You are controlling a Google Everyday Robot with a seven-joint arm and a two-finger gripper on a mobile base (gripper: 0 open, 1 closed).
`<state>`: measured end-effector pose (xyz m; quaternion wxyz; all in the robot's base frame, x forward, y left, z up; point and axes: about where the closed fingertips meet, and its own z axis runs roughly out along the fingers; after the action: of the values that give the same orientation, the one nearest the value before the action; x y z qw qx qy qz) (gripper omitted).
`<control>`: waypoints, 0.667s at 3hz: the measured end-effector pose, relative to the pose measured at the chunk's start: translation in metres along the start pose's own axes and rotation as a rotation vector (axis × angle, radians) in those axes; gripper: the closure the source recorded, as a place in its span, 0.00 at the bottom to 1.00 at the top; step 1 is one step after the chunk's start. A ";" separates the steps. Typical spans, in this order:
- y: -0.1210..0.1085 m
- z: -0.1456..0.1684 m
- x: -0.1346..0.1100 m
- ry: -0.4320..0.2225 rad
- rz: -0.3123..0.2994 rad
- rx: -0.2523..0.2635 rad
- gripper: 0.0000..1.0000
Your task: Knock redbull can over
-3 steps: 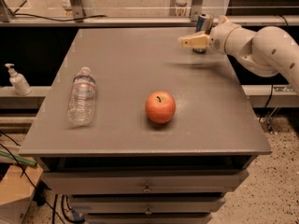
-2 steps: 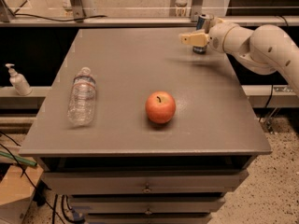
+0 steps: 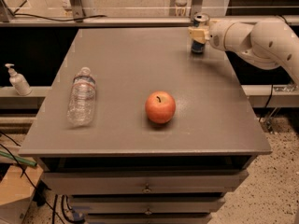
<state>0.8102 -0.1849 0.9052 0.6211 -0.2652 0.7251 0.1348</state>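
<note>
The redbull can (image 3: pixel 200 20) stands upright near the far right edge of the grey table (image 3: pixel 140 59). Its silver top and dark blue bottom show, and its middle is covered. My gripper (image 3: pixel 195 33), at the end of the white arm (image 3: pixel 261 38) that comes in from the right, is at the can's mid-height, in front of it and seemingly against it.
A red apple (image 3: pixel 160 107) sits near the table's middle front. A clear plastic water bottle (image 3: pixel 81 96) lies on its side at the left. A soap dispenser (image 3: pixel 17 80) stands on a ledge left of the table. Drawers (image 3: pixel 147 188) are below the tabletop.
My gripper has moved toward the back of the table, staying at the can's mid-height. The can still stands upright.
</note>
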 end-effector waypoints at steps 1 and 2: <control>0.034 -0.005 -0.014 0.080 -0.135 -0.082 0.87; 0.080 -0.018 -0.021 0.210 -0.365 -0.221 1.00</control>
<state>0.7533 -0.1239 0.9188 0.5237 -0.4710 0.7064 0.0705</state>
